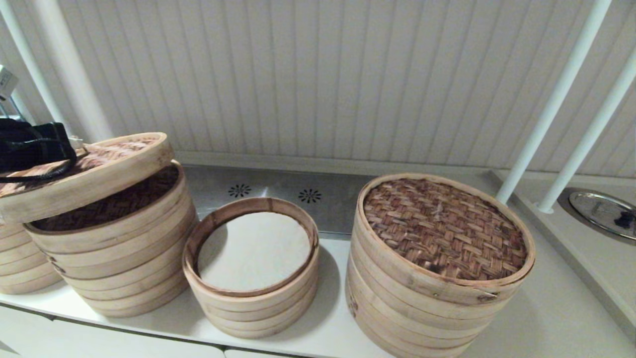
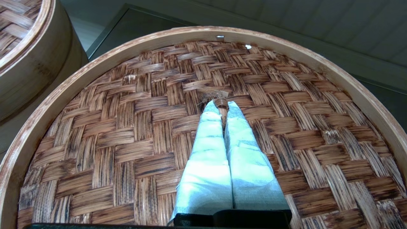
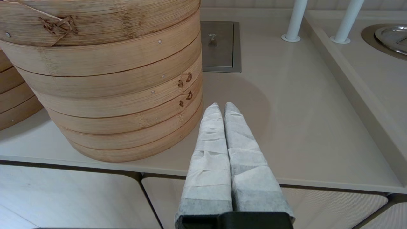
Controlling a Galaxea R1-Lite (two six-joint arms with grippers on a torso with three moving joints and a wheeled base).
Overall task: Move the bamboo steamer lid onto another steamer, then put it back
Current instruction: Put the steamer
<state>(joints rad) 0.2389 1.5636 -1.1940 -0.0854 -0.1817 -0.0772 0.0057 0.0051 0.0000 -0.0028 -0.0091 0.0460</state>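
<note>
Lid point(image 1: 94, 169) sat tilted at the left of the head view, its near edge lifted, its far edge low over a steamer point(image 1: 119, 248) with a dark woven top showing beneath. Left hand point(image 2: 221, 106) was pinched shut on the lid's small centre loop point(image 2: 219, 99); in the left wrist view the two wrapped fingers point(image 2: 206, 152) met with the loop's fibres squeezed between their tips, weave spread all round. In the head view only the black wrist body point(image 1: 32, 146) showed, at the far left edge, over the lid. The smallest steamer point(image 1: 251, 268), centre of the frame, stood open with a white liner point(image 1: 253, 248) inside, but the lid looked too wide to belong there. Judgement: the carry was in hand, either the setting-down onto the left stack or the lift off it; these views do not settle which. If setting down, the next move called for levelling the lid and centring its rim before letting go; if lifting off, for a clear lift and a sideways carry to another steamer. Whether the rim touched the stack below could not be told. Right hand point(image 3: 222, 106) was closed on nothing, fingers pressed together, held low at the desk point(image 3: 286, 127) edge beside the largest steamer point(image 3: 105, 76), idle.
</note>
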